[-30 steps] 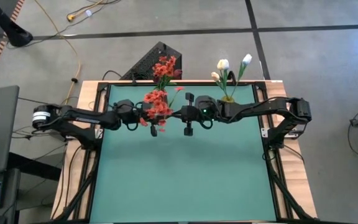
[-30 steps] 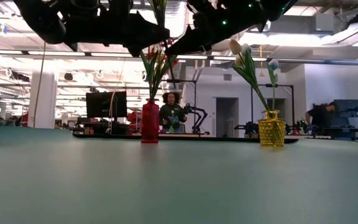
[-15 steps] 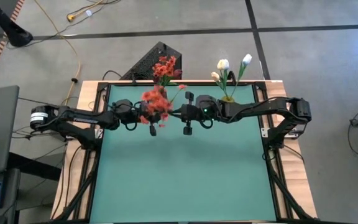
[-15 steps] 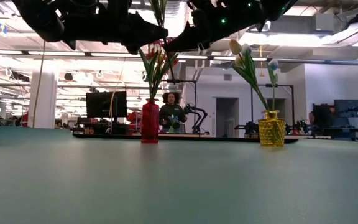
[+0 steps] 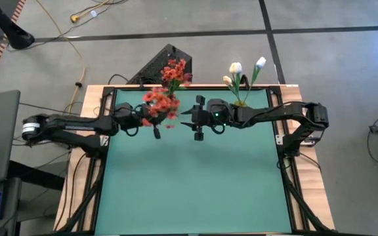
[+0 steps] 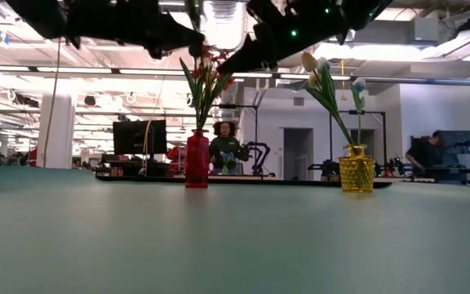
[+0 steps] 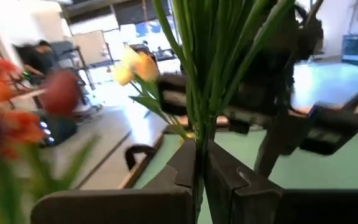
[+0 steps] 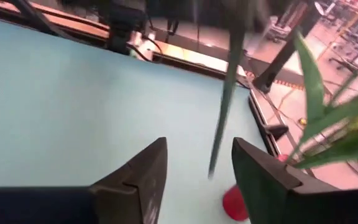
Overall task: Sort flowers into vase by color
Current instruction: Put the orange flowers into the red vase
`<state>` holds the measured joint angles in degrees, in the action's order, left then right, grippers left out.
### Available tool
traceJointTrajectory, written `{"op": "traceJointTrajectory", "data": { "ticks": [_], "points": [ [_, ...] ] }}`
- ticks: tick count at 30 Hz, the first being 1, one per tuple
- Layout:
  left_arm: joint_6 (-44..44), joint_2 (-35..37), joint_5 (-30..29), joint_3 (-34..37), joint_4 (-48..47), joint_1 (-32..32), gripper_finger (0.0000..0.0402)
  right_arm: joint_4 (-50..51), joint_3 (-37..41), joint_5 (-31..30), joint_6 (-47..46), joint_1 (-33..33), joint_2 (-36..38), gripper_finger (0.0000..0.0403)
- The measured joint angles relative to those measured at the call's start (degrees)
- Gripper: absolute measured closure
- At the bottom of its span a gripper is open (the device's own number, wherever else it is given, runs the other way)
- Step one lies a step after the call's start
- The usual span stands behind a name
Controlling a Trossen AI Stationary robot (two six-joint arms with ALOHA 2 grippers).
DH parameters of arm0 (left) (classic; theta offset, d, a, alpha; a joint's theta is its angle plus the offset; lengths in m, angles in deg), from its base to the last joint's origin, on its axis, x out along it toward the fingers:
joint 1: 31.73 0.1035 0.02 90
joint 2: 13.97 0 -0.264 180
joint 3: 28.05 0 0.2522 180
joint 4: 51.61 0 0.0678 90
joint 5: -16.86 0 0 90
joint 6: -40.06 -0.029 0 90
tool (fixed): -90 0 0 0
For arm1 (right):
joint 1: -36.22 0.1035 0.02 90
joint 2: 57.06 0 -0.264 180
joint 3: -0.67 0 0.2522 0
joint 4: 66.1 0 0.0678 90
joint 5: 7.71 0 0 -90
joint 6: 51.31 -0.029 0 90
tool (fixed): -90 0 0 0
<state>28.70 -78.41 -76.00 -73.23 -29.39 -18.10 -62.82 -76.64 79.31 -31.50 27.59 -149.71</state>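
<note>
My left gripper [image 5: 152,120] is shut on a bunch of red-orange flowers [image 5: 160,105], held high over the table's far left part. Its stems show in the left wrist view [image 7: 211,68]. My right gripper [image 5: 190,118] is open just to the right of the bunch. In the right wrist view [image 8: 194,171] a green stem [image 8: 226,106] hangs beyond the gap between its fingers, untouched. A red vase [image 6: 197,159] holds red-orange flowers [image 5: 174,71]. A yellow vase [image 6: 356,169] holds white buds [image 5: 236,68]. My left gripper pinches several green stems [image 7: 199,152] of the red-orange bunch between its two fingers [image 7: 176,171]. The fingers lie across the stems. The bunch is lifted clear of the table, with the blooms [image 5: 160,105] above the gripper.
Both vases stand at the table's far edge, the red one [image 5: 172,88] left of the middle, the yellow one [image 5: 240,103] to the right. The green mat [image 5: 195,183] lies bare toward the near edge. People and equipment show in the room beyond [image 6: 223,151].
My left gripper has drawn back toward the table's left edge and a little toward the far edge, carrying the red-orange bunch away from my right gripper. The bunch has stayed clear of the table.
</note>
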Motion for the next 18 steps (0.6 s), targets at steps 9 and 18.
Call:
{"op": "traceJointTrajectory", "data": {
  "ticks": [9,18],
  "points": [
    [2.05,13.61,-1.02,2.5,-8.23,7.97,0.0401,-8.4,5.72,3.97,-4.28,-5.42,-0.66,0.0181],
    [8.38,14.67,2.24,6.38,-4.89,20.59,0.0401,-17.66,7.63,6.03,-10.73,-8.38,-7.94,0.0182]
  ]
}}
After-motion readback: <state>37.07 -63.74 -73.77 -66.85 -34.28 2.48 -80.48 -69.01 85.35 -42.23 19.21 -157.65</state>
